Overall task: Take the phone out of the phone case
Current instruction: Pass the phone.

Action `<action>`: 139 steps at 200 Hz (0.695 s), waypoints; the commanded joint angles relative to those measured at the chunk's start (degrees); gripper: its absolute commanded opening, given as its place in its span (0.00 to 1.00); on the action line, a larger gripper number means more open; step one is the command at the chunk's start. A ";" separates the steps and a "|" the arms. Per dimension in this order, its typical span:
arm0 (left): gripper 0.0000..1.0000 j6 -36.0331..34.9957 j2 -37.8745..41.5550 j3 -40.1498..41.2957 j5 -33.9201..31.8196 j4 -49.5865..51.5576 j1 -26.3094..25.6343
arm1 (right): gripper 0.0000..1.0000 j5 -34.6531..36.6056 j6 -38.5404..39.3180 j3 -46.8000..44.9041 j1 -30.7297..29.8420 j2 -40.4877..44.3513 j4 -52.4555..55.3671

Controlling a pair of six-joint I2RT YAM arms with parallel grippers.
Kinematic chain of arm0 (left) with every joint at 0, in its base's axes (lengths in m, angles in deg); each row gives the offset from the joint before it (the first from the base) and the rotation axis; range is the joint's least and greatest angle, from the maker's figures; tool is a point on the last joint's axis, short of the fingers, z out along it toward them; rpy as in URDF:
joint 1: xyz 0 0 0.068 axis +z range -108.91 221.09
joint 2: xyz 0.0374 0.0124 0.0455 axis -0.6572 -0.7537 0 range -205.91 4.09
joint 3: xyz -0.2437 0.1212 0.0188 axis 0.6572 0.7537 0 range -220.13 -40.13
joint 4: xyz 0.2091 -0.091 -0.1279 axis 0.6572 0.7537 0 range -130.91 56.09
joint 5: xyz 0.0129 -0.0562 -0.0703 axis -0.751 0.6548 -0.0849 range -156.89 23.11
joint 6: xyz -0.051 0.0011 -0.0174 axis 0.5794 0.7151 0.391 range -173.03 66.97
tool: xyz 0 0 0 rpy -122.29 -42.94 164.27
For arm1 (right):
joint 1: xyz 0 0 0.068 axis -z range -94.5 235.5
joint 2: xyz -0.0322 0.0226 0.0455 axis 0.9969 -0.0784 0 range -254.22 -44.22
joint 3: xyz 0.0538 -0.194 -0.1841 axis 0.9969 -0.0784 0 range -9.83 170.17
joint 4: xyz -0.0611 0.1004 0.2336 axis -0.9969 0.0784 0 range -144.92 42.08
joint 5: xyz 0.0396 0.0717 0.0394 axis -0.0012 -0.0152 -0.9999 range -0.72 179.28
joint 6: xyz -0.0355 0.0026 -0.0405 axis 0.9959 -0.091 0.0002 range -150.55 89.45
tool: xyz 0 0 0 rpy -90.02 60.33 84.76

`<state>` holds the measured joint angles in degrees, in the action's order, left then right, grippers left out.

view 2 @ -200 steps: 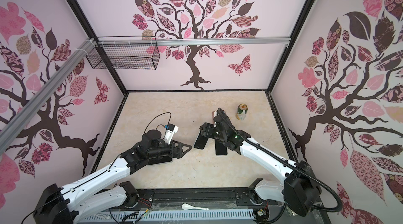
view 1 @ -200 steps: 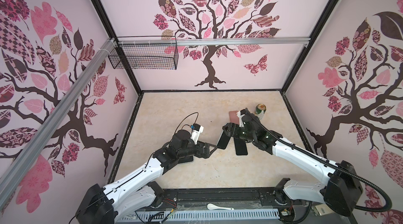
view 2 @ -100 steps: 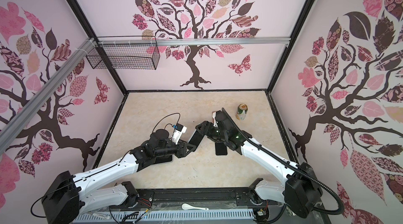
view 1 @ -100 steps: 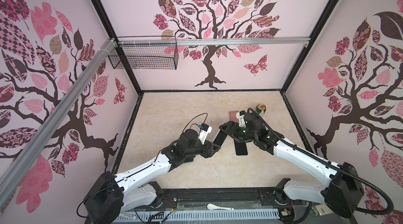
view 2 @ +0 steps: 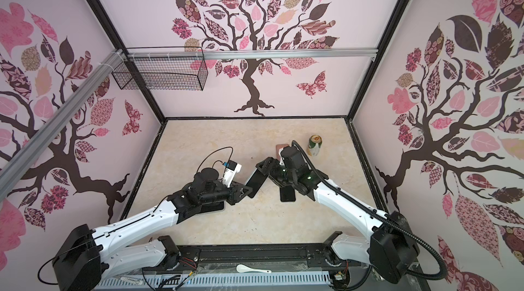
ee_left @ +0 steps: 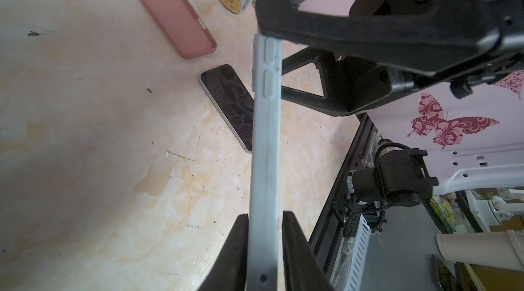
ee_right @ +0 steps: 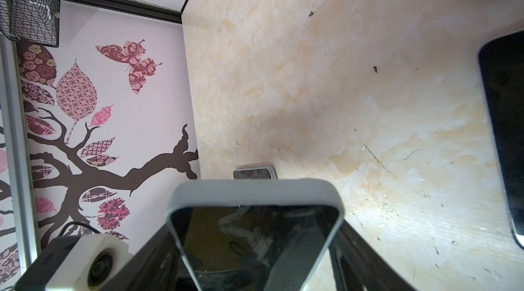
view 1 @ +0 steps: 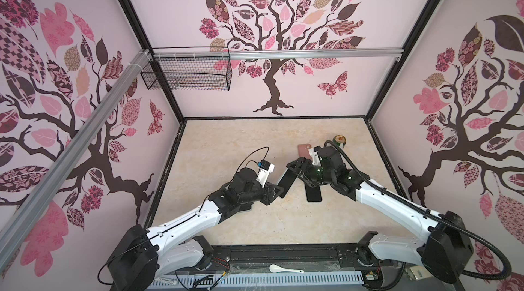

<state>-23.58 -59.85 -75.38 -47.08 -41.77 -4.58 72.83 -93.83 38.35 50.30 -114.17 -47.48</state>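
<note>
While both arms meet above the middle of the table (view 1: 226, 148), the phone case (view 1: 286, 183), pale grey, hangs in the air between them, tilted, with the phone (ee_right: 255, 233) seated inside it, dark screen framed by the grey rim.

The left pincer (ee_left: 264, 216) is clenched on one short end of the phone case; in the left wrist view its two black fingers (ee_left: 241, 247) press on the flat faces, one on each side of the thin grey edge. The right pincer (view 1: 296, 166) grasps the opposite end, its jaws set wide across the breadth of the phone case, one finger on each long edge.

Below the right pincer, a second, bare phone (view 1: 313, 193) lies flat on the table, screen up. Beyond the right pincer, toward the back wall, a pink case (view 1: 303, 149) lies open side up and empty. Just beside the pink case, on the side away from the left pincer, stands a green and yellow drink can (view 2: 314, 145).
</note>
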 commanded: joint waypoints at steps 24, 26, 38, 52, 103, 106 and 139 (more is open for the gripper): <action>0.09 -1.16 1.10 -1.85 -0.56 -0.02 -0.09 | 0.00 -1.72 -3.31 -0.24 0.68 1.33 -1.66; 0.08 -1.11 1.10 -1.85 -0.57 -0.04 -0.09 | 0.00 -1.78 -3.42 -0.27 0.67 1.36 -1.67; 0.00 -0.90 1.32 -1.78 -0.80 0.03 -0.06 | 0.00 -1.92 -4.30 -0.83 0.66 1.78 -2.01; 0.00 -0.87 1.69 -1.68 -1.17 0.49 -0.04 | 0.00 -1.92 -5.28 -1.72 0.67 2.51 -2.93; 0.00 -0.63 2.62 -3.46 -3.44 3.98 -0.06 | 0.58 -0.37 0.55 -0.44 0.75 4.22 -3.18; 0.00 -0.76 2.57 -3.86 -3.79 4.74 -0.09 | 0.65 -0.01 1.31 -0.42 0.75 4.70 -3.34; 0.00 -0.08 4.47 -6.44 -9.10 8.64 0.17 | 0.88 9.77 13.48 -0.33 0.79 10.00 -2.99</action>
<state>-24.50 -57.93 -78.07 -50.66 -35.98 -5.11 74.62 -91.06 36.17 50.65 -110.04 -48.81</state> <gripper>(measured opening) 0.107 0.871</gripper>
